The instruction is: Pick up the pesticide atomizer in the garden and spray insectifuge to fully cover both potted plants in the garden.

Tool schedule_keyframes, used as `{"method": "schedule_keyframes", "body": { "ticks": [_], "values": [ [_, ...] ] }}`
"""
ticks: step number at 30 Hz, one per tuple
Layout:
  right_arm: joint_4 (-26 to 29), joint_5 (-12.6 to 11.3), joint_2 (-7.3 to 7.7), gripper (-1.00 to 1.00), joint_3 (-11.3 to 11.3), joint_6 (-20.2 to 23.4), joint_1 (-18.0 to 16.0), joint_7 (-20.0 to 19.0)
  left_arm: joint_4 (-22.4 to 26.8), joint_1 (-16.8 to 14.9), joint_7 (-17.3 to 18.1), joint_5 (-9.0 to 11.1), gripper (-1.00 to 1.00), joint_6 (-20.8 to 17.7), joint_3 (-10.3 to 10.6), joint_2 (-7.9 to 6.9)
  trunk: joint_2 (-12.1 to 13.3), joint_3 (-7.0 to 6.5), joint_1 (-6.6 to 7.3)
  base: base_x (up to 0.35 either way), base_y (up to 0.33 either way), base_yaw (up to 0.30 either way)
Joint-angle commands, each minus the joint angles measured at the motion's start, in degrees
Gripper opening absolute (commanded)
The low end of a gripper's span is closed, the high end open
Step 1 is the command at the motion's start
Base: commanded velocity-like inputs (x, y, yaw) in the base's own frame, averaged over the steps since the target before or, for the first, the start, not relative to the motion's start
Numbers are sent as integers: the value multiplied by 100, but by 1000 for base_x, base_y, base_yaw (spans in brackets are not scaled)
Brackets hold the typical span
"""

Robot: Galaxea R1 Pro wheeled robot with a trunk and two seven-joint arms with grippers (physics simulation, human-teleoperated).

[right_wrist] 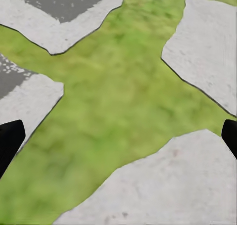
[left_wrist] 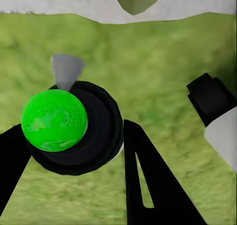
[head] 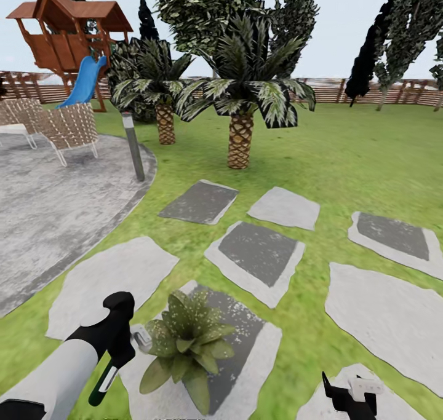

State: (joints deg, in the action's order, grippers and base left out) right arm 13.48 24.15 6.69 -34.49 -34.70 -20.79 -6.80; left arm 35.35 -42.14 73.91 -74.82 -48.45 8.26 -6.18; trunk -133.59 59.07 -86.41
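Left fingers [head: 126,340] are gripping the sprayer [head: 114,364], nozzle pointing at the plant [head: 187,346] just beyond; right fingers [head: 351,398] hanging wide open.

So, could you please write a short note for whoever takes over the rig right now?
Left gripper: shut on the pesticide atomizer, nozzle end beside the potted plant.
Right gripper: open and empty, low over grass and a stepping stone.
Done: atomizer picked up; whitish insectifuge specks dot this plant's leaves and the stone around it.
Left: whether the leaves are fully covered is hard to judge, so check; then find and spray the second plant.
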Motion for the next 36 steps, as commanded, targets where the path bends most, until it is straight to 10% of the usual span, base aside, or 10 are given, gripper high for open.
{"method": "schedule_keyframes", "body": {
  "ticks": [1,36],
  "values": [
    [-4,0,-1,100,-49,-19,-4,-58,7,-5,53,-31,-100,-50,26,-5,-2,5,1,26,-258,278],
    [-4,2,-1,100,-48,-19,-4,-58,21,-65,87,-23,-100,-72,26,63,-2,5,1,-29,13,57]
  ]
}}
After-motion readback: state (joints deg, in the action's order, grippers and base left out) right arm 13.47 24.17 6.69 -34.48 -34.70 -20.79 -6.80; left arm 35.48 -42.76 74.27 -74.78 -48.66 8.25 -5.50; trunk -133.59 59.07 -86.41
